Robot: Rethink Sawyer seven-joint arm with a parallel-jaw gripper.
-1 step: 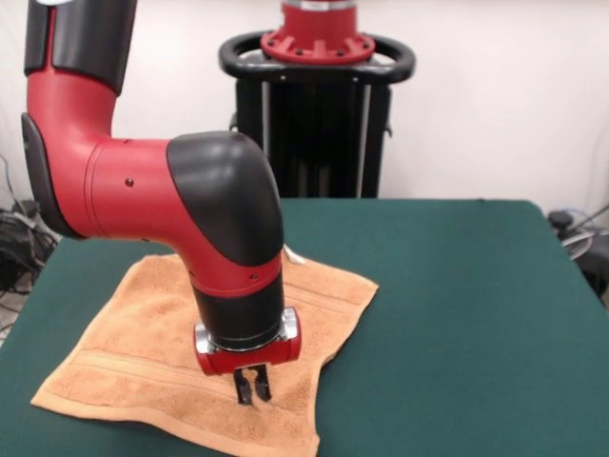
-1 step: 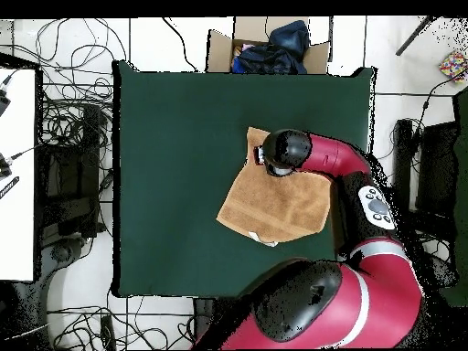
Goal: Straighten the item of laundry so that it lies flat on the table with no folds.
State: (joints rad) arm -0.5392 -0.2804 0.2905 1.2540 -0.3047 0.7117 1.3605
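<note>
The item of laundry point(image 1: 143, 324) is an orange-tan towel spread on the dark green table point(image 1: 457, 314), towards the left in the front view. Woven bands run across it and a small white tag point(image 1: 292, 255) shows at its far edge. Its near edge is slightly rippled. My gripper point(image 1: 253, 388) points straight down near the towel's near right corner, with its jaws close together and the tips on the cloth. From overhead the towel point(image 2: 274, 206) lies at the right of the table point(image 2: 174, 164), and the arm's wrist point(image 2: 285, 151) hides the gripper and one towel corner.
The red arm point(image 1: 143, 181) reaches over the towel's middle. A cardboard box of dark clothes point(image 2: 265, 46) sits beyond the table's far edge in the overhead view. Cables point(image 2: 73, 119) and a white desk point(image 2: 14, 174) lie off the table's left side.
</note>
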